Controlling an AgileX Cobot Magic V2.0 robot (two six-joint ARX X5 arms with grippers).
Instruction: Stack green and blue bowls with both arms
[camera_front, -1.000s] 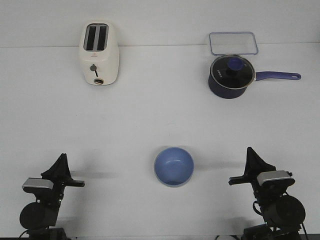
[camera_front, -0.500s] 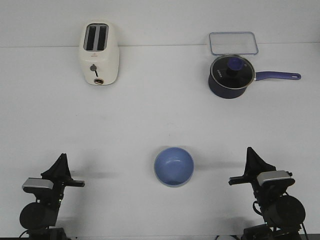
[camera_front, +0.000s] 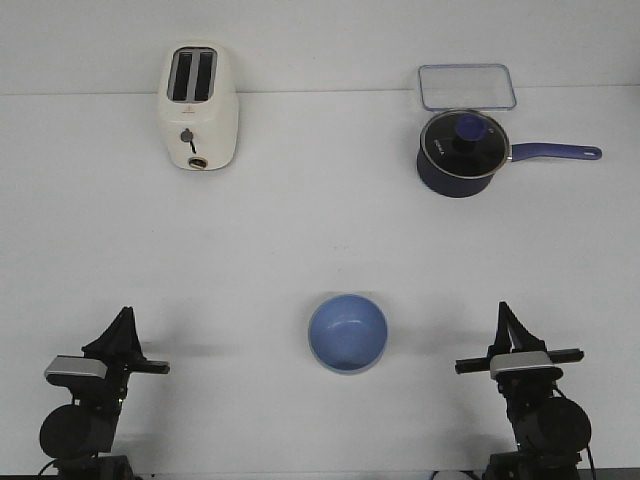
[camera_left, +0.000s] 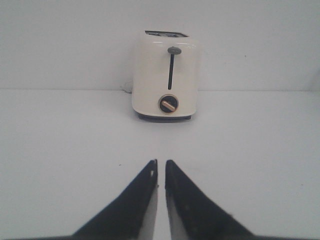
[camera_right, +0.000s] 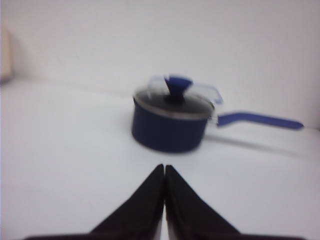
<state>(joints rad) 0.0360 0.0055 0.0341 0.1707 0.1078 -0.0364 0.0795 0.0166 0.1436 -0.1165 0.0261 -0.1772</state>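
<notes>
The blue bowl (camera_front: 347, 333) stands upright on the white table, near the front at the middle, between my two arms. No green bowl shows on its own; I cannot tell whether it sits under the blue one. My left gripper (camera_front: 124, 318) is at the front left, shut and empty, well to the left of the bowl. In the left wrist view (camera_left: 160, 163) its jaws stand almost together with nothing between them. My right gripper (camera_front: 503, 312) is at the front right, shut and empty, also seen in the right wrist view (camera_right: 164, 167). Neither wrist view shows the bowl.
A cream toaster (camera_front: 198, 107) stands at the back left and shows in the left wrist view (camera_left: 167, 75). A dark navy saucepan (camera_front: 460, 152) with glass lid and long handle stands at the back right, also in the right wrist view (camera_right: 171, 120). A clear container lid (camera_front: 466, 86) lies behind it.
My right arm has turned at the wrist and now points straight ahead; its wrist view is blurred. The left arm and the bowl have not moved.
</notes>
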